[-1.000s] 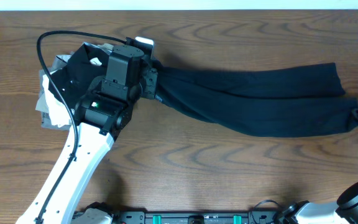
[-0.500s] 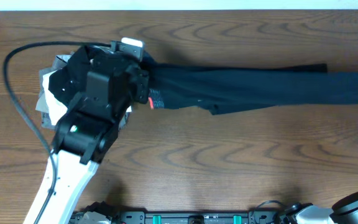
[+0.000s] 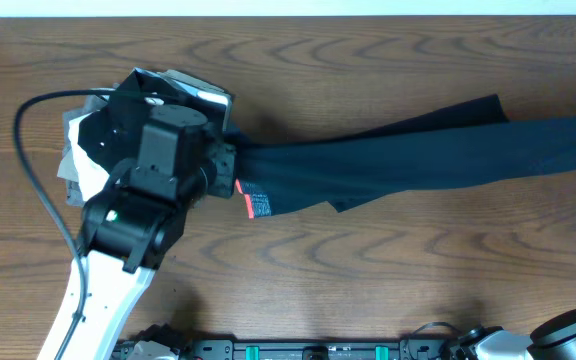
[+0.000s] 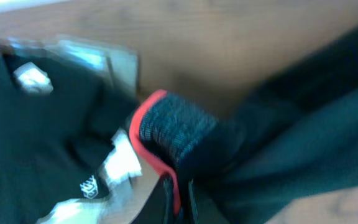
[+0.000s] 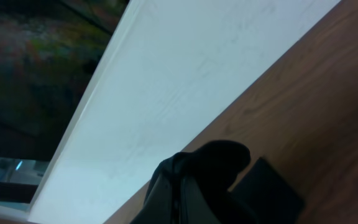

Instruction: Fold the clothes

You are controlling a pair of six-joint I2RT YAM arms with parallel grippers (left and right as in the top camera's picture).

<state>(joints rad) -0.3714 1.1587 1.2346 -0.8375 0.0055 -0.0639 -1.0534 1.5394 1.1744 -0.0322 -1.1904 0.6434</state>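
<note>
Leggings: long black stretchy leggings (image 3: pixel 388 165) strung out across the brown wooden counter (image 3: pixel 368 290), one leg running off the right edge.
Left gripper (image 4: pixel 178 198): clamped on the grey-and-coral waistband (image 4: pixel 173 127) (a firm pinch).
Right gripper (image 5: pixel 185 193): dark cloth bunched there; closed.
Progress: no fold yet, all folding remains.

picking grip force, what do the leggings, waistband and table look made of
The leggings: thin matte black stretch knit, seemingly; it pulls into long soft folds. The waistband: thicker heathered grey knit, coral-red edging, visibly textured. The table: wood or wood-look laminate, grain lines, slight sheen; cannot tell which.
</note>
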